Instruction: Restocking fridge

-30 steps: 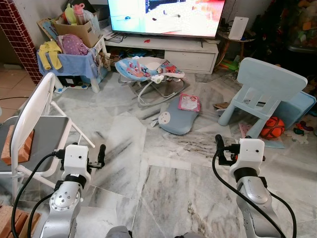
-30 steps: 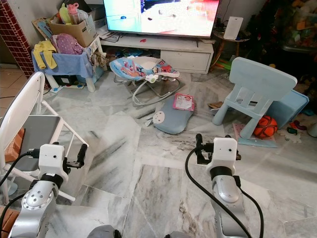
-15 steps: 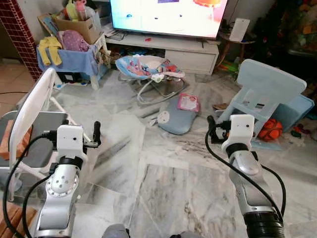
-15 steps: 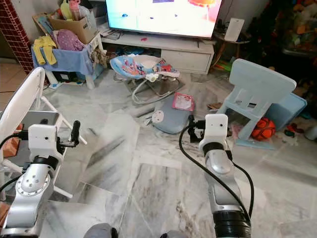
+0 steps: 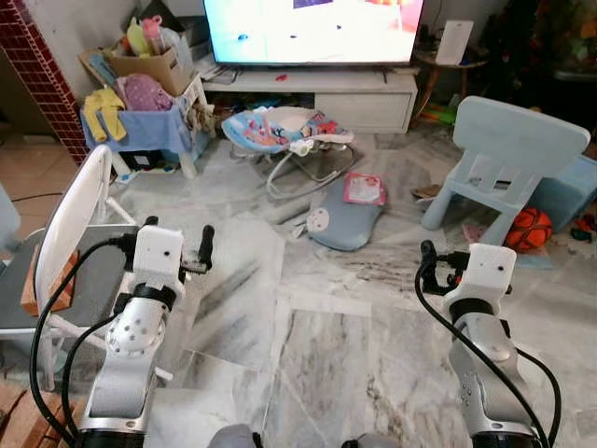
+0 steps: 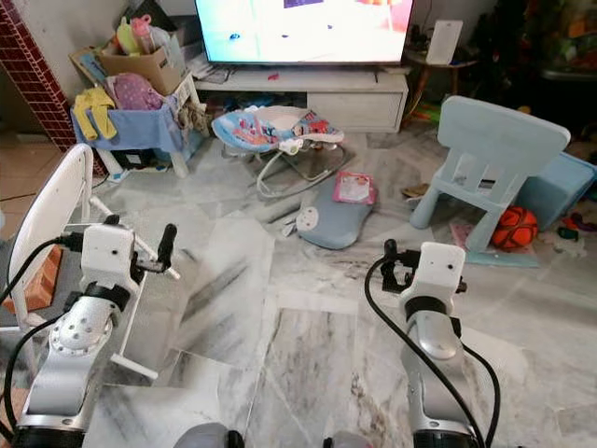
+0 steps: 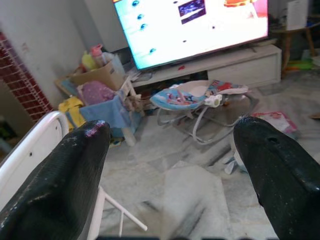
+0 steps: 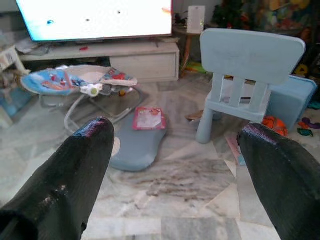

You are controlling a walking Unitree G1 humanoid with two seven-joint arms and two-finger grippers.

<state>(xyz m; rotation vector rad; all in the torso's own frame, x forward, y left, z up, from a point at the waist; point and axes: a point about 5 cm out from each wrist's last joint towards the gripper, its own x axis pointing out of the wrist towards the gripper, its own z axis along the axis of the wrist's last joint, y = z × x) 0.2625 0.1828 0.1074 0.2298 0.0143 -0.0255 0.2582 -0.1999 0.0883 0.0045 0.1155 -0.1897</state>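
Note:
I stand in a living room with a marble floor (image 5: 308, 317). Both silver arms are held out in front of me at waist height. My left gripper (image 7: 170, 137) is open with nothing between its fingers; one black finger (image 5: 205, 246) shows beside the white folding chair (image 5: 70, 210). My right gripper (image 8: 175, 132) is also open and empty, with a finger (image 5: 426, 254) over bare floor. Both point toward the TV (image 5: 312, 28) and its low white stand (image 5: 359, 93).
A baby bouncer (image 5: 284, 131) and a blue-grey cushion (image 5: 345, 219) lie on the floor ahead. A light blue child's chair (image 5: 508, 154) and an orange ball (image 5: 529, 229) are at the right. A cluttered box and shelf (image 5: 149, 84) stand at the far left.
The camera has barely shifted, so the whole room sits almost the same in view. My right arm has moved a little from half a second ago. Both grippers stay open and empty.

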